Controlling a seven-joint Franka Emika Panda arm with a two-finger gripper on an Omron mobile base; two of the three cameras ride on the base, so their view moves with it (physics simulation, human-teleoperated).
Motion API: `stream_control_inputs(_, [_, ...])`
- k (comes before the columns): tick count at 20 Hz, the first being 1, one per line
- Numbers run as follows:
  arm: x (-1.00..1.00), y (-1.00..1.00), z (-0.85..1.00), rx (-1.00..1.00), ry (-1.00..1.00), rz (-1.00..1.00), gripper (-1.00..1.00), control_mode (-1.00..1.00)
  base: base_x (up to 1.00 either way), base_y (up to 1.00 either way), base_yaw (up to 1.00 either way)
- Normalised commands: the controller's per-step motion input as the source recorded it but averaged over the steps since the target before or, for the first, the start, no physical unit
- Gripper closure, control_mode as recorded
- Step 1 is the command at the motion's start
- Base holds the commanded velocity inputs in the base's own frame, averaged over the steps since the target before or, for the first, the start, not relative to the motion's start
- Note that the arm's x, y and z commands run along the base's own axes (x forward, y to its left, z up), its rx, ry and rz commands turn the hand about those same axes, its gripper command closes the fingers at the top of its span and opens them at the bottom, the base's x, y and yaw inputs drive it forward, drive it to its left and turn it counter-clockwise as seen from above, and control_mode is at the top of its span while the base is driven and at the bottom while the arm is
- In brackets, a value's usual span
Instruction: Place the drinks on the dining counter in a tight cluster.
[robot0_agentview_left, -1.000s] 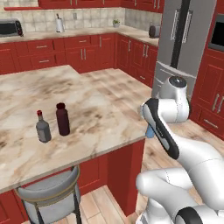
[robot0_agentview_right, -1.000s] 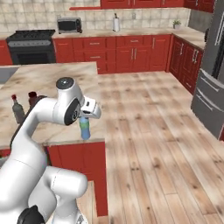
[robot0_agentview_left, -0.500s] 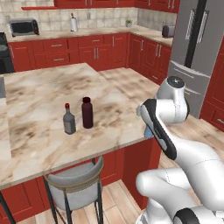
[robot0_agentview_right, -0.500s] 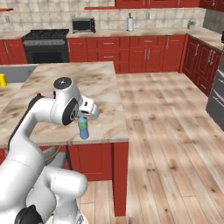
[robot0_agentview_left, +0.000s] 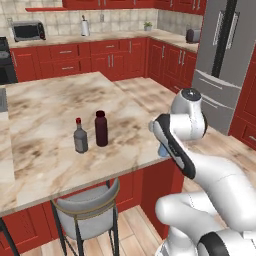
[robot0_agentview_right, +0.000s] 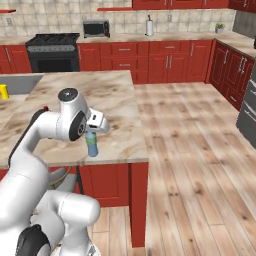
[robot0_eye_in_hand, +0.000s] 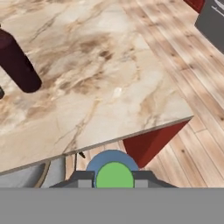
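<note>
Transport step in hand: my gripper (robot0_eye_in_hand: 114, 176) is clamped on the water bottle (robot0_agentview_right: 92, 144), lower centre of the hand view, at the dining counter (robot0_agentview_left: 45, 115) edge. Next I judge it must travel toward the maroon bottle (robot0_agentview_left: 101, 128) and grey bottle (robot0_agentview_left: 80, 136), mid-left of the left base view, and set down touching-close

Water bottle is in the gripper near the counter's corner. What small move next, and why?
Probably carry the water bottle inward over the dining counter toward the grey bottle and maroon bottle. The gripper is shut on it at the counter's edge, well apart from those two, which already stand close together.
</note>
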Motion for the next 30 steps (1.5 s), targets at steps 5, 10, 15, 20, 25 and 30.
stream_control_inputs(5, [0.87, 0.43, 0.0, -0.01, 0.11, 0.0, 1.0, -1.0, 0.0, 0.0, 0.0])
stream_control_inputs(10, [0.56, 0.05, 0.0, -0.02, 0.06, 0.0, 1.0, -1.0, 0.0, 0.0, 0.0])
stream_control_inputs(15, [0.35, 0.09, 0.0, 0.0, 0.0, 0.0, 1.0, -1.0, 0.0, 0.0, 0.0])
stream_control_inputs(20, [0.5, 0.22, 0.0, 0.0, 0.0, 0.0, 1.0, -1.0, 0.0, 0.0, 0.0])
stream_control_inputs(25, [0.45, 0.23, 0.0, 0.0, 0.0, 0.02, 1.0, -1.0, 0.0, 0.0, 0.0])
stream_control_inputs(30, [0.21, 0.27, 0.0, 0.0, -0.01, 0.03, 1.0, -1.0, 0.0, 0.0, 0.0])
